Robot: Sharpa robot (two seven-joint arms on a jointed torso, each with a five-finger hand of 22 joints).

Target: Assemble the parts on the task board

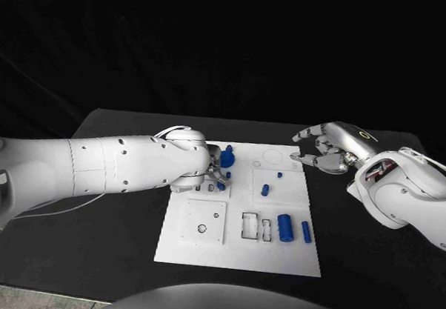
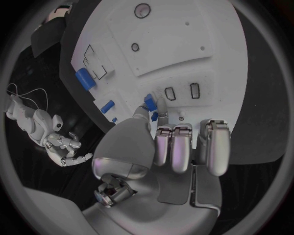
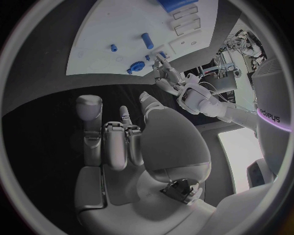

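The black counter (image 1: 115, 259) carries the white task board (image 1: 236, 254), which lies between the two arms. The left hand (image 1: 206, 169) is down on the board's far-left part. In the left wrist view its fingers (image 2: 183, 149) lie side by side, curled downward over the board, and a fingertip reaches forward to a small blue part (image 2: 149, 102) standing at the board; the head view shows the same blue peg-like part (image 1: 227, 157) rising just beyond the hand. Whether the hand actually pinches this part or merely touches it, I cannot tell.

The right hand (image 1: 329, 148) hovers above the counter just off the board's far-right corner, fingers bent and a little apart, holding nothing.

Other parts wait well away from the left hand, toward the robot's body: a thick blue cylinder (image 1: 284, 227) and a thinner blue rod (image 1: 306, 232) lying beside the rectangular slots (image 1: 250, 227). Nearer, just right of the left hand, lie a short blue peg (image 1: 265, 190) and a tiny blue piece (image 1: 280, 176).

The step in hand looks like closing the left hand on the upright part to grasp it. The next move likely calls for finishing the grip, then shifting the part left without tipping it.
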